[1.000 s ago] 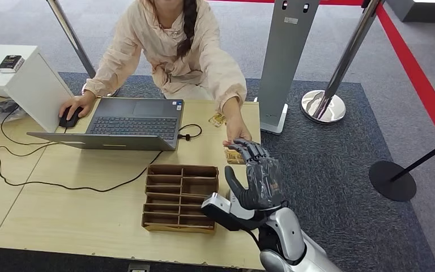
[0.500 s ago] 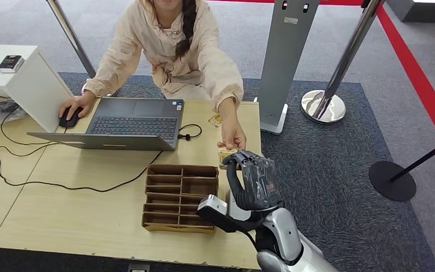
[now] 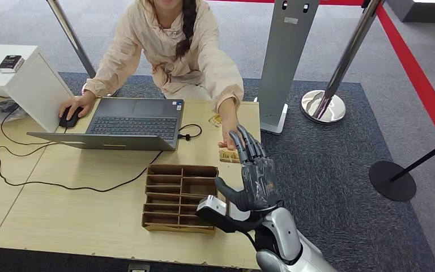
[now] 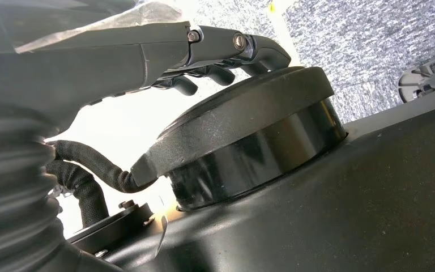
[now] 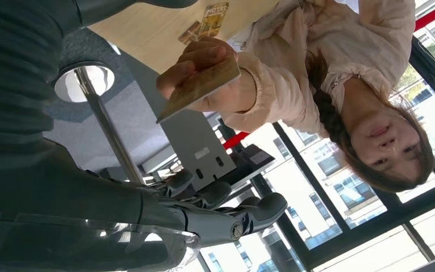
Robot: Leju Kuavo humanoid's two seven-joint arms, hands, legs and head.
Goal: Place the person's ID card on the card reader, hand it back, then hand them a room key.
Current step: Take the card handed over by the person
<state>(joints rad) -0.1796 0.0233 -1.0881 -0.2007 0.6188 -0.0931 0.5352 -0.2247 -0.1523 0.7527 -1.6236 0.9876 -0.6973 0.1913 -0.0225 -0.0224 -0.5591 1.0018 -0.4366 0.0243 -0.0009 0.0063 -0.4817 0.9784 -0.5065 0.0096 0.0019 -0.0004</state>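
The right hand (image 3: 255,173) stood over the table's right side with fingers spread, holding nothing. The ID card (image 3: 229,155) lay just beyond its fingertips, slightly to the left, pinched by the person's hand (image 3: 228,137) (long edge running roughly left-right). The left hand (image 4: 204,51) hung low, its hold unclear.

The right hand (image 3: 253,175) is raised over the table's (image 3: 79,215) right end, fingers spread, holding nothing. Directly ahead of it the person's hand (image 3: 229,136) holds a card (image 3: 229,155), closing the way forward. To its left stands the brown compartment tray (image 3: 180,198), beyond that the open laptop (image 3: 126,122) and its trailing cable (image 3: 62,186). Bare tabletop lies left of the tray.
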